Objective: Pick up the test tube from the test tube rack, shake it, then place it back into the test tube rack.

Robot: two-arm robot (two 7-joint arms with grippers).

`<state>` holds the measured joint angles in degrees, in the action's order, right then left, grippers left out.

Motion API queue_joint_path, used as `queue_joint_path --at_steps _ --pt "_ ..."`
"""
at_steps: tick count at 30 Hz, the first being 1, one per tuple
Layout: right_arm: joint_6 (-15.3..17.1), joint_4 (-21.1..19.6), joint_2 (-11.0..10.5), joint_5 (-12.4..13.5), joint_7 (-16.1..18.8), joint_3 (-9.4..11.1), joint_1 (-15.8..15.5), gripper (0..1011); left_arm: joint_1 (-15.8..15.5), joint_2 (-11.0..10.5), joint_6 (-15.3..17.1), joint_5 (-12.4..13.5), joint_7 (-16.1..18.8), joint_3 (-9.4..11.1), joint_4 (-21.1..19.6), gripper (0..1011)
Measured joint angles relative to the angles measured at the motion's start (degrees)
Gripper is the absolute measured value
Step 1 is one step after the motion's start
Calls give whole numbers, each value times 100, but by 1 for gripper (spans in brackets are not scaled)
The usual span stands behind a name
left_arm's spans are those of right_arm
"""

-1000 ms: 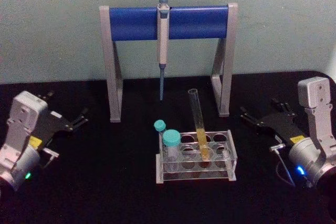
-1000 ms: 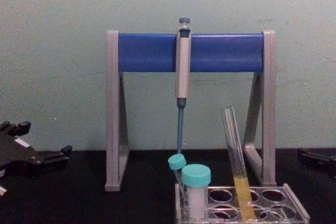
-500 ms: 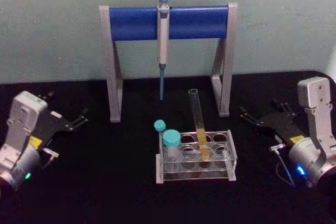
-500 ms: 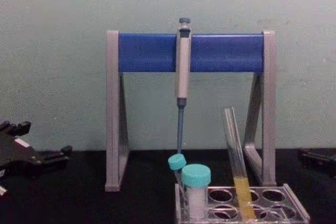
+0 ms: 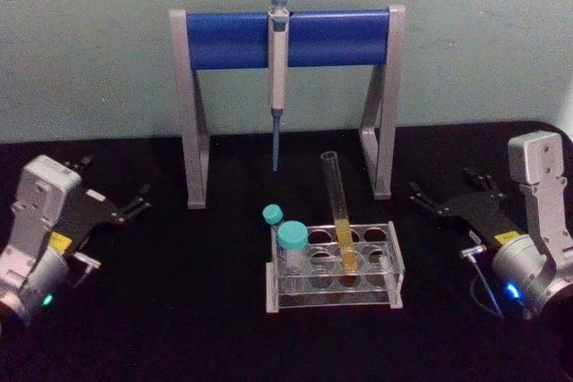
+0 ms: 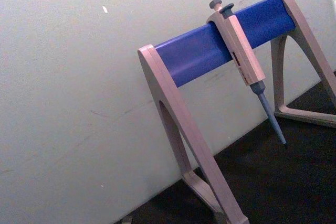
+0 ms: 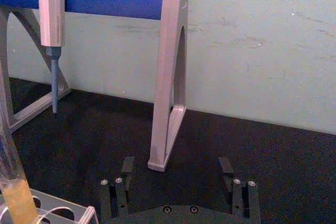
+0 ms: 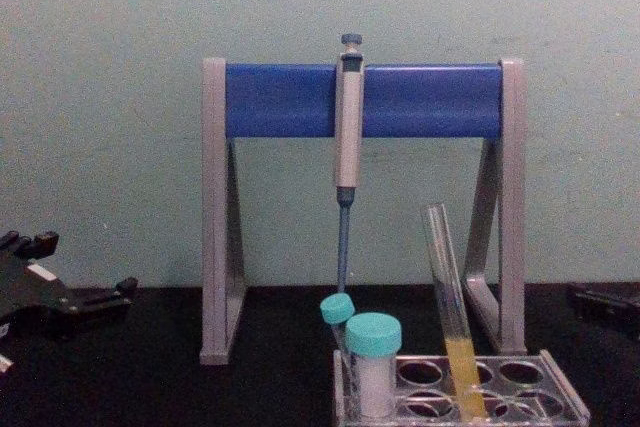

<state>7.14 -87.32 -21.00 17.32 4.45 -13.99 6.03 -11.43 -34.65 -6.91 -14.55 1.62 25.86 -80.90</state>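
The test tube [image 5: 337,207], long clear glass with yellow liquid in its lower part, leans in the low clear test tube rack [image 5: 333,266] near the surface's middle. The left gripper [image 5: 132,203] and right gripper [image 5: 428,200] rest near the left and right edges, jaws released and holding nothing.

Test tube [image 5: 338,212] tilted in test tube rack [image 5: 394,276]

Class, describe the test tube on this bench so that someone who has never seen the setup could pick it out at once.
Start at the tall grey stand with the blue bar at the back of the black table. In front of it sits a low clear test tube rack. The test tube is the long, uncapped glass tube leaning in that rack with yellow liquid at the bottom, unlike the short teal-capped vials beside it.
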Motion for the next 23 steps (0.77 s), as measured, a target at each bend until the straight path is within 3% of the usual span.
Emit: queue_joint_path --at_steps 23 --pt "0 0 0 0 0 0 0 1000 0 0 0 0 0 0 0 1001"
